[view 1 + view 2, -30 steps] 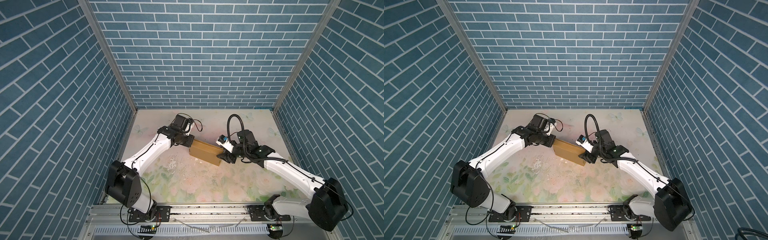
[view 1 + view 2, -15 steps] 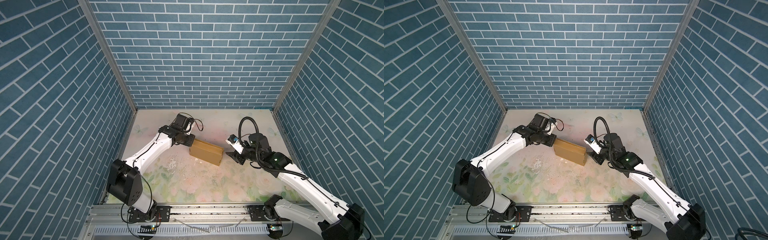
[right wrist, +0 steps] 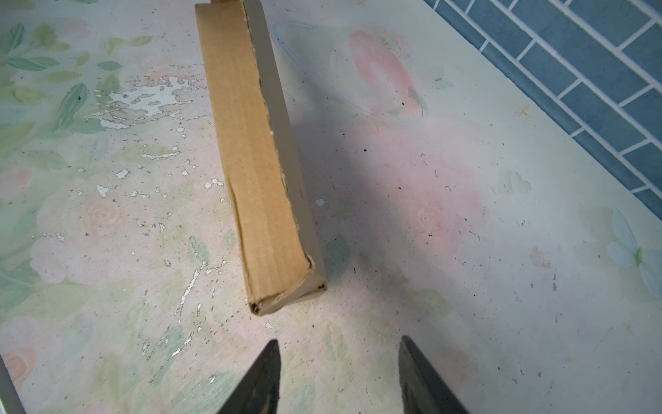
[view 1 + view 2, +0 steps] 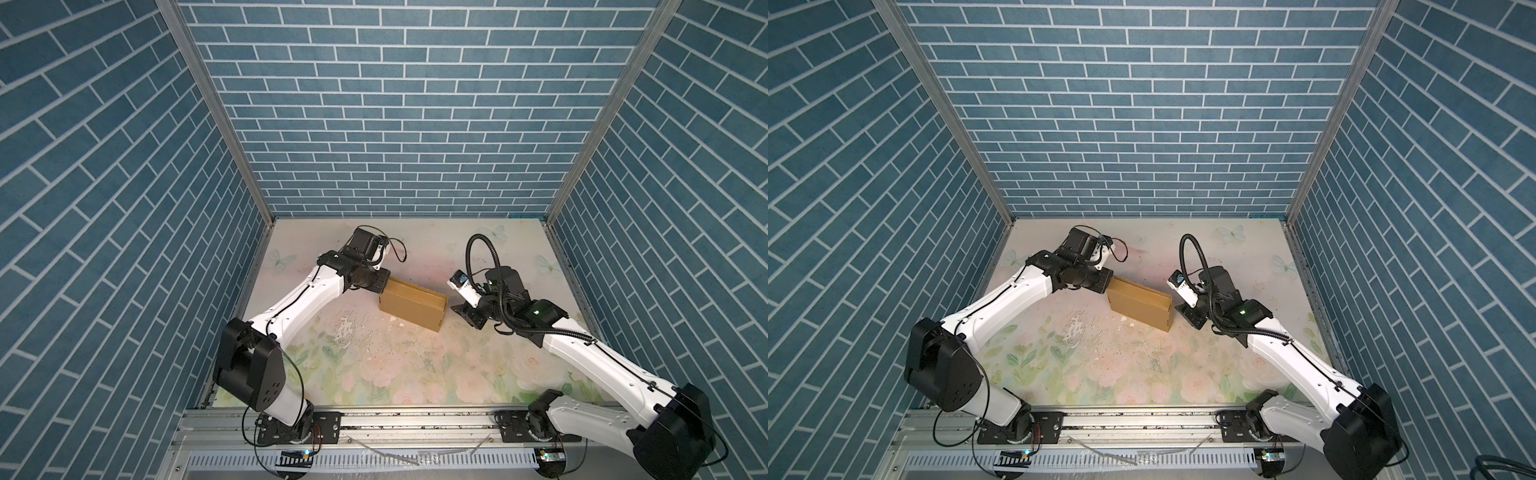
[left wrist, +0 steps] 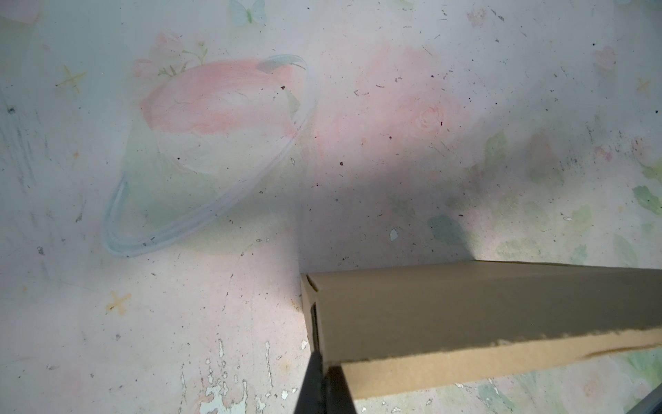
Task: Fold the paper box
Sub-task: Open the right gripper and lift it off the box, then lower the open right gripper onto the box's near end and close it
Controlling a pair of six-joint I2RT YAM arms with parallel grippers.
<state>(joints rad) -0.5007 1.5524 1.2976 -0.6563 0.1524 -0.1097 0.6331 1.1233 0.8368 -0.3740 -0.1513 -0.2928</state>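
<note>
- The paper box (image 4: 411,305) stands on one narrow side near the middle of the floral table (image 4: 395,374). It is closed into a flat brown slab that runs at a slant from far left to near right in both top views
- The left arm (image 4: 303,299) rises from its base at the near left edge of the table. Its long white link slopes forward and inward, and its wrist is turned to the right, so the left gripper (image 4: 380,286) meets the left end of the box
- In the left wrist view its dark fingers (image 5: 313,383) are pressed together, and the cardboard edge at the box's corner appears to run in between them, so it is pinching the box (image 5: 465,315)
- The right arm (image 4: 582,353) lies low, stretched on a diagonal from its base at the near right toward the centre, with the wrist end lifted a little
- The right gripper (image 4: 461,312) points left at the right end of the box, just beside it and apart from it
- In the right wrist view its two fingers (image 3: 258,380) stand about halfway apart, holding nothing, with only table between them. The box's nearest corner (image 3: 286,294) lies ahead of the tips, with bare table in the gap
</note>
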